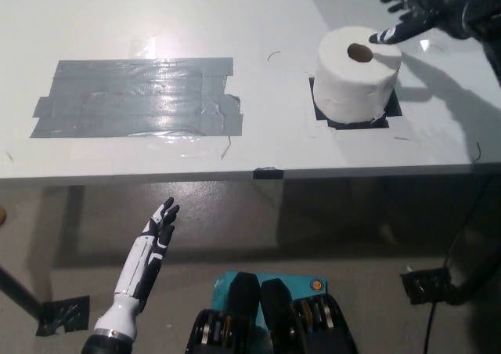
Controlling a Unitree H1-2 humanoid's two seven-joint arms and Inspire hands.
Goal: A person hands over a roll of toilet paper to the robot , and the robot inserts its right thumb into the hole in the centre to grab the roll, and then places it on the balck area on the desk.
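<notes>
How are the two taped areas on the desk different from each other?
The grey tape patch is large, wide and shiny with glare; the black patch is small and dark. The grey patch is bare, while the black patch has the toilet paper roll standing upright on it and shows only around the roll's base. The grey patch lies on the desk's left part, the black one on its right. Both lie flat on the desk.
</notes>
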